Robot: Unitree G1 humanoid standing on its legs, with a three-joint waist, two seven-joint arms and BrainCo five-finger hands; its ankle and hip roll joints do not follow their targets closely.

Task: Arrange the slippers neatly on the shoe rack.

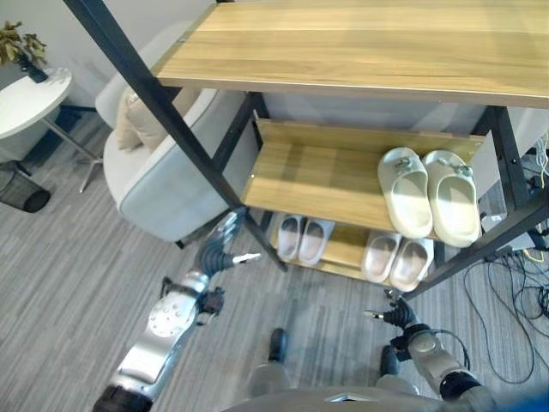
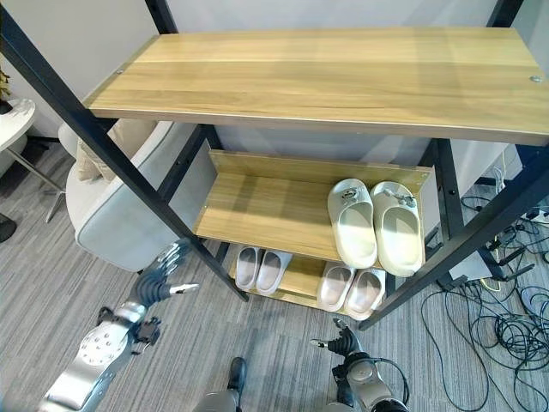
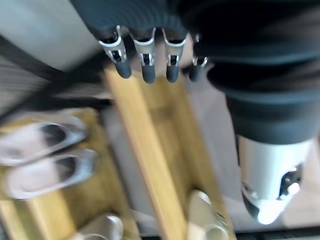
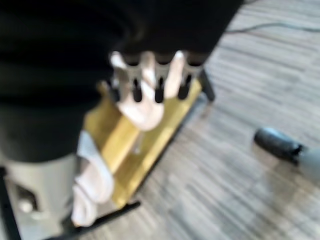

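The shoe rack [image 1: 360,47] has wooden shelves in a black frame. A cream pair of slippers [image 1: 429,193] lies side by side at the right of the middle shelf [image 1: 300,172]. On the bottom shelf a pale grey pair [image 1: 304,238] lies at the left and a pinkish pair [image 1: 396,257] at the right. My left hand [image 1: 219,251] hangs open in front of the rack's left leg, holding nothing. Low by the rack's right front leg, my right hand [image 1: 395,316] is open and empty; past its fingers [image 4: 155,80] shows the pinkish pair [image 4: 142,110].
A grey armchair [image 1: 163,180] with a beige cushion stands left of the rack. Further left are a white round table [image 1: 26,99] and a black wire basket [image 1: 21,189]. Loose cables [image 1: 515,318] lie on the floor at the right.
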